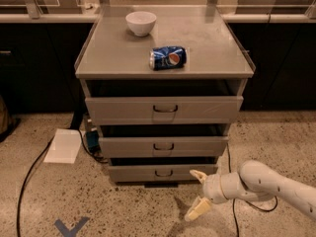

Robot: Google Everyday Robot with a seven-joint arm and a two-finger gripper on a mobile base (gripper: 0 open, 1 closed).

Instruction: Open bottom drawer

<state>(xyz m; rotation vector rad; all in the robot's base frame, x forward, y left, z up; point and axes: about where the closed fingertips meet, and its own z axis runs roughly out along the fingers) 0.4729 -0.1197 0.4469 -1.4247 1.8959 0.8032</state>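
The bottom drawer point(133, 173) is the lowest of three grey metal drawer fronts, with a small dark wire pull point(163, 172) at its centre. Its front stands a little back from the middle drawer front point(163, 146). My gripper point(197, 193) is low at the right, slightly in front of the bottom drawer's right part. Its two cream fingers are spread apart, one point(198, 175) near the drawer front, the other point(196, 210) lower toward the floor. It holds nothing.
A white bowl point(140, 22) and a blue soda can point(168, 57) on its side rest on the cabinet top point(207, 43). A white paper point(63, 145) and black cables point(29, 177) lie on the speckled floor at the left. Dark counters stand behind.
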